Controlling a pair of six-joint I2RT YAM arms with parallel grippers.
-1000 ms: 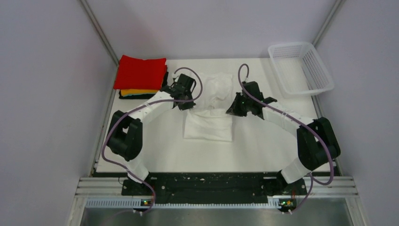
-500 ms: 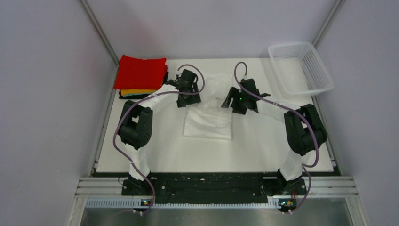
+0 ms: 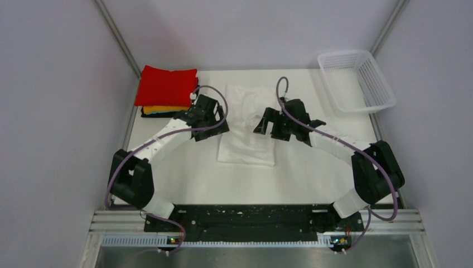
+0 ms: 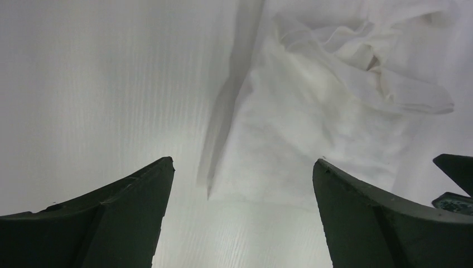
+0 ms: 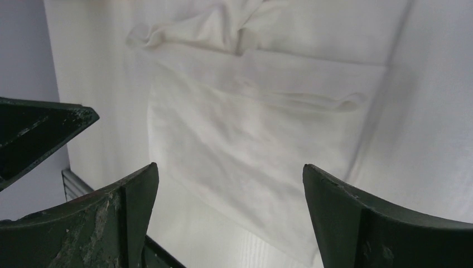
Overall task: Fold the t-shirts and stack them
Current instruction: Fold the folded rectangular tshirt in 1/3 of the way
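A thin white t-shirt (image 3: 245, 146) lies mid-table, its near half folded into a flat rectangle and its far half loosely spread and wrinkled. My left gripper (image 3: 219, 126) hangs open over the shirt's left edge, and my right gripper (image 3: 262, 122) hangs open over its right side. Nothing is between either pair of fingers. In the left wrist view the left gripper (image 4: 242, 167) looks down on the shirt (image 4: 312, 123) and bare table. Under the right gripper (image 5: 228, 167) lies the folded cloth (image 5: 251, 128). A folded red t-shirt (image 3: 167, 85) tops a stack with an orange-yellow (image 3: 164, 109) and a black one (image 3: 162, 115) at the back left.
A white mesh basket (image 3: 357, 81) stands at the back right corner. Grey walls close in the table (image 3: 312, 178) on the left, back and right. Both arm bases sit on the black rail at the near edge.
Both grippers went from shut to open and let go of the white t-shirt. Its far part still lies spread out. Both arms shifted a little toward me.
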